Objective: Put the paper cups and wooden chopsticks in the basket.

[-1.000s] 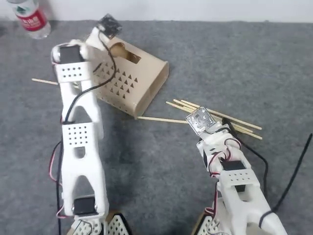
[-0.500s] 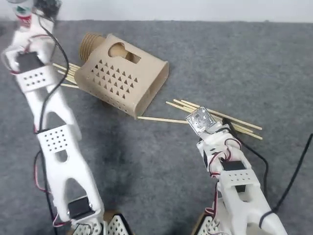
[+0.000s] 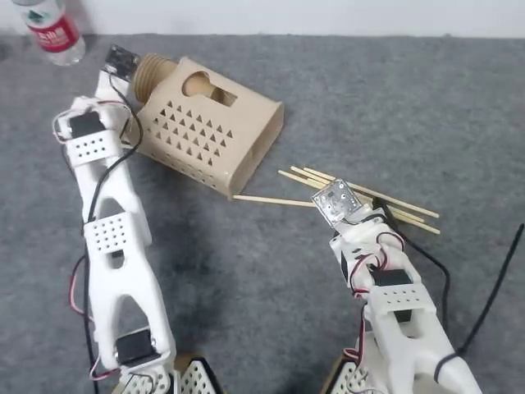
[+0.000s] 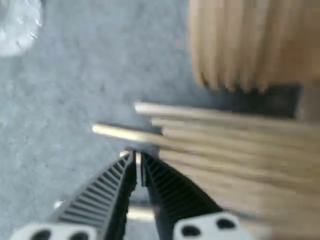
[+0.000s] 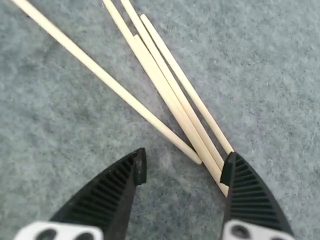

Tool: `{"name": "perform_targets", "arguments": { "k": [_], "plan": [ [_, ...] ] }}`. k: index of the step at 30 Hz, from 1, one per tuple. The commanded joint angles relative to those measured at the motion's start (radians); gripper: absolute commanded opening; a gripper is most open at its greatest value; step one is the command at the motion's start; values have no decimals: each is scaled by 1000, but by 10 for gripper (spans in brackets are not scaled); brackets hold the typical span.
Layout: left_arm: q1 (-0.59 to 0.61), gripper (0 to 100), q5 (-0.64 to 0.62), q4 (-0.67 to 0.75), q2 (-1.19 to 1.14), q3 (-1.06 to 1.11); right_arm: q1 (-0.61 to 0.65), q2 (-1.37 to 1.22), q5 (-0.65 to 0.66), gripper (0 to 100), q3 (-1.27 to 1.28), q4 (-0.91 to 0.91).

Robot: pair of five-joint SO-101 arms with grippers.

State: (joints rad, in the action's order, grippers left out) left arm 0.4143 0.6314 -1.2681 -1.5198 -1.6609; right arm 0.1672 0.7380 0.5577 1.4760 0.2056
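Grey felt tabletop (image 3: 344,98) carried a beige perforated plastic basket (image 3: 205,139) on its side, upper left, ribbed brown paper cups (image 3: 152,70) against it. Right gripper (image 5: 184,159) was spread astride pale wooden chopsticks (image 5: 172,95), centre right; lowering squarely should catch several. Left gripper (image 4: 136,156), pressed together, sat beside further chopsticks (image 4: 225,135).

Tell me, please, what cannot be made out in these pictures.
- High view: the paper cups are partly hidden by the basket, so their number is unclear.
- Left wrist view: the chopsticks beside the left end effector are blurred, so they cannot be counted.
- High view: the bottle is cut off by the top edge.
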Motion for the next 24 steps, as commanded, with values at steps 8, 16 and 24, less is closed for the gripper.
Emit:
{"name": "perform_targets", "arguments": {
  "k": [8,16,24],
  "plan": [
    [-143,13,229,-488,199,-19,5,15,9,252,-5,-19],
    [-163,12,222,-488,281,-18,5,15,9,252,-5,-19],
    [-115,12,227,-376,362,-18,5,15,9,252,-5,-19]
  ]
}}
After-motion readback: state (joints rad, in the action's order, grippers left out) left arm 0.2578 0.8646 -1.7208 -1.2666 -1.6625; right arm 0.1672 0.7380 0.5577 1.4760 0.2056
